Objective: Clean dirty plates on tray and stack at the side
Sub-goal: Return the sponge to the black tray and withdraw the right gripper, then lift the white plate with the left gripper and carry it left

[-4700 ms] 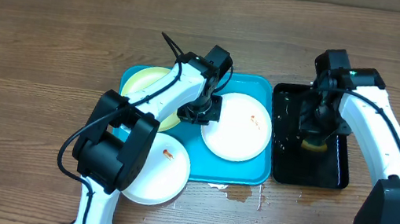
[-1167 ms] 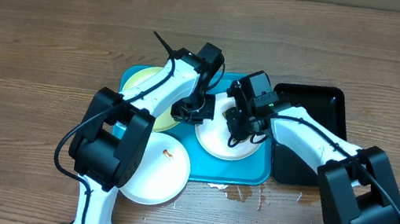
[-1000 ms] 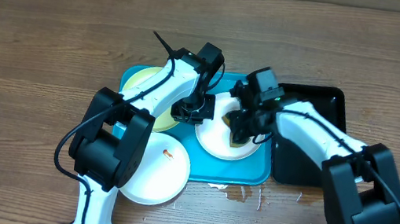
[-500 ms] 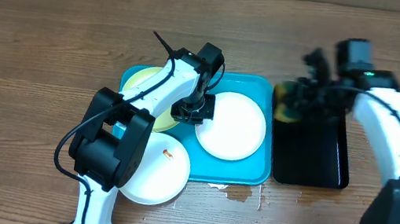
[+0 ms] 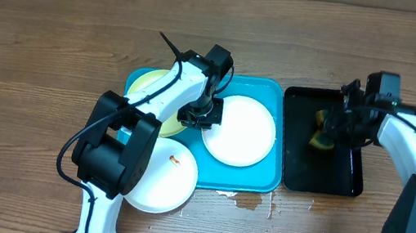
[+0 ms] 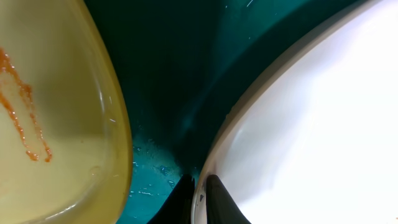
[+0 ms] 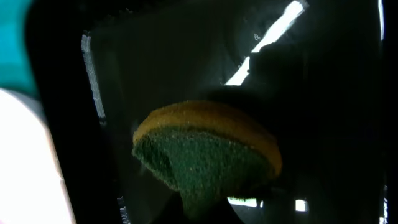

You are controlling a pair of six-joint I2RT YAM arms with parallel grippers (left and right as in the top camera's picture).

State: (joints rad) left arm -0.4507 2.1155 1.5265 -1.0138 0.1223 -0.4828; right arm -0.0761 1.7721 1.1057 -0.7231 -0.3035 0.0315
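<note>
On the tray (image 5: 265, 179), nipping the rim of the white plate (image 5: 240, 131) in near-closed left jaws (thin hold, may slip when lifted). Nearby, clamping the sponge (image 5: 322, 139) in tight right jaws.

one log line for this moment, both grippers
left gripper: shut on rim of unsmeared white plate in tray | right gripper: shut on sponge over black tray

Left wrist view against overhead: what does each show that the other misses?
Only left wrist: the orange-red smear on the yellow-green plate, and the left gripper pinching the centre white plate by its rim. Only overhead: the right gripper holding the sponge at the black tray, plus the front white plate. Both: the turquoise tray and those two plates.
</note>
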